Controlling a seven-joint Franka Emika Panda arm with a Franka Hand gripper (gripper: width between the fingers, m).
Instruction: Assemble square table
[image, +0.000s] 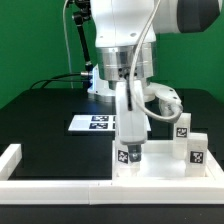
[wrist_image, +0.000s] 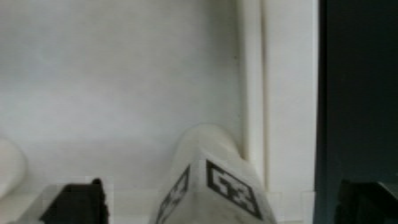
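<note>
Below, white square slab (image: 160, 165), tagged block legs (image: 131, 152) upright on it, tool (image: 130, 140) open, gripping nothing.

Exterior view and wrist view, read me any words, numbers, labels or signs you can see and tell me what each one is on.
No words, brand names or numbers can be read in either view.
Marker board: black-and-white tag patterns only, no letters.
Legs: a tag pattern on each, no text.
Leg in the wrist view: a tag pattern, blurred, no text.
</note>
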